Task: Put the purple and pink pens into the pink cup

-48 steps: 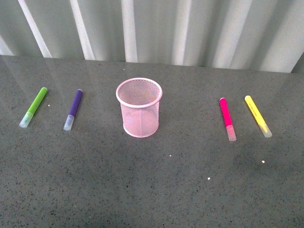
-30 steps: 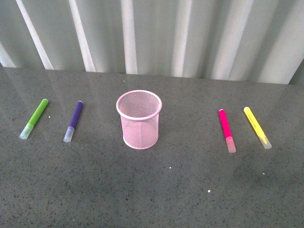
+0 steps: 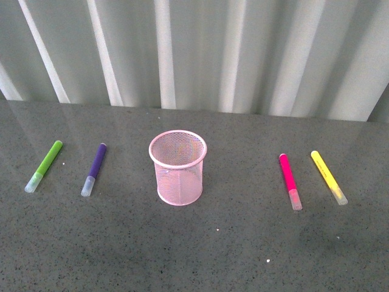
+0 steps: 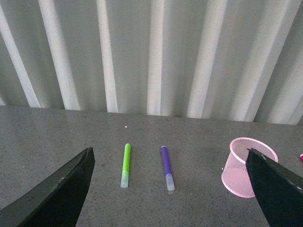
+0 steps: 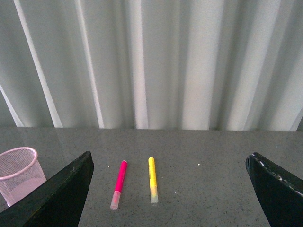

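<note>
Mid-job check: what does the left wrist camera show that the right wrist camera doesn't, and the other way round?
Only the left wrist view: the lime green marker and the dark purple marker pen, lying side by side. Only the right wrist view: the yellow marker and the whole hot pink marker pen. Both: the light pink wire-mesh cup, upright on the grey speckled table.

A dark grey, finely speckled tabletop point(image 3: 200, 255) fills the near part of the scene, and pale streaks are mirrored faintly in its slightly glossy surface along the far edge. The whole far side is closed off by a pale grey-white backdrop point(image 3: 200, 55) of vertical ridges or folds, lit unevenly into bright bands and duller greenish ones. A few tiny white specks point(image 3: 268, 261) are scattered near the middle and right.
</note>
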`<state>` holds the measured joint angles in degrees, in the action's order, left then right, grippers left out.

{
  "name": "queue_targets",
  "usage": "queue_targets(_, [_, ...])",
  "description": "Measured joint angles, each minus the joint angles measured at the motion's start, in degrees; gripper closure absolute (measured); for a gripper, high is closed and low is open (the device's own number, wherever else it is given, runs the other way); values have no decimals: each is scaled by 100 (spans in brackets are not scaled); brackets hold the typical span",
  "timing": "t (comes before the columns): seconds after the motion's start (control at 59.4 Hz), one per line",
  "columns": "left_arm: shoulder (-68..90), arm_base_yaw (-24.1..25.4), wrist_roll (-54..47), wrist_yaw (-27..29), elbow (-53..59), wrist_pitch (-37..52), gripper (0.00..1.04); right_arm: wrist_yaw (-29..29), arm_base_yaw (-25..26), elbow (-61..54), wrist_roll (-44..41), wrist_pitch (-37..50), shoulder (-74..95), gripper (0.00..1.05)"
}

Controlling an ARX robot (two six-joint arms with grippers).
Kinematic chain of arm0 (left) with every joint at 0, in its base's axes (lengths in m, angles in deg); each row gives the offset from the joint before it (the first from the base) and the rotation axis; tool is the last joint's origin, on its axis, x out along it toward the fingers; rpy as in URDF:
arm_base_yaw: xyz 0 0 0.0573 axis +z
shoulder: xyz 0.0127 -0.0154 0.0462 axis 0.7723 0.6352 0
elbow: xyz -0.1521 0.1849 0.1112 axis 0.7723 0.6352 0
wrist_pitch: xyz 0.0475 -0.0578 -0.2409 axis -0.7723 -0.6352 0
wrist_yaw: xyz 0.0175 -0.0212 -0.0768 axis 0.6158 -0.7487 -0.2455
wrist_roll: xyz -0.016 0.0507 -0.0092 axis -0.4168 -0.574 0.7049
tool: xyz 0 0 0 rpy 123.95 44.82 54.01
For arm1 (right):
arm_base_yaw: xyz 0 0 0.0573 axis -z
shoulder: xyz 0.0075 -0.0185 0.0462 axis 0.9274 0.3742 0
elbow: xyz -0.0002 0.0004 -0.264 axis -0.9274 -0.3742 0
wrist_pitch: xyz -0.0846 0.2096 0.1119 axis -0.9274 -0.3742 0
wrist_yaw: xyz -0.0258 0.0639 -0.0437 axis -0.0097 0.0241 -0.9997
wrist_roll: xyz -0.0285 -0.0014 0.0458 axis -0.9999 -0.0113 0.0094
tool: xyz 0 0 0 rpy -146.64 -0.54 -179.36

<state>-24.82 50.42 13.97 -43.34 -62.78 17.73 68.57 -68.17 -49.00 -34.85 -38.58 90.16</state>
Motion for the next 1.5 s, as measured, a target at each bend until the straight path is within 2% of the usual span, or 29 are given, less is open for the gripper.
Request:
queue_targets(0.539, [0, 0, 0, 0, 0, 0, 7, 0, 0, 0, 0, 0, 0, 7])
queue_targets(0.589, [339, -107, 435, 575, -232, -776, 7, 0, 0, 0, 0, 0, 0, 7])
queue_targets(0.623, [623, -101, 680, 730, -321, -1217, 7, -2, 0, 0, 0, 0, 0, 7])
queue_targets(0.69, [874, 13, 894, 643, -328, -1440, 7, 0, 0, 0, 0, 0, 0, 7])
queue_targets(0.858, [1939, 111, 957, 282, -763, -737, 7, 0, 0, 0, 0, 0, 0, 7])
queue_targets(0.959, [3117, -70, 763, 44, -1110, 101, 7, 0, 0, 0, 0, 0, 0, 7])
queue_targets(1.044, [4787, -234, 396, -24, -1690, 791, 7, 0, 0, 0, 0, 0, 0, 7])
queue_targets(1.262, [7372, -579, 166, -450, -2894, 1016, 7, 0, 0, 0, 0, 0, 0, 7])
queue_targets(1.498, [9123, -879, -15, -282, -4083, 1113, 7, -2, 0, 0, 0, 0, 0, 7])
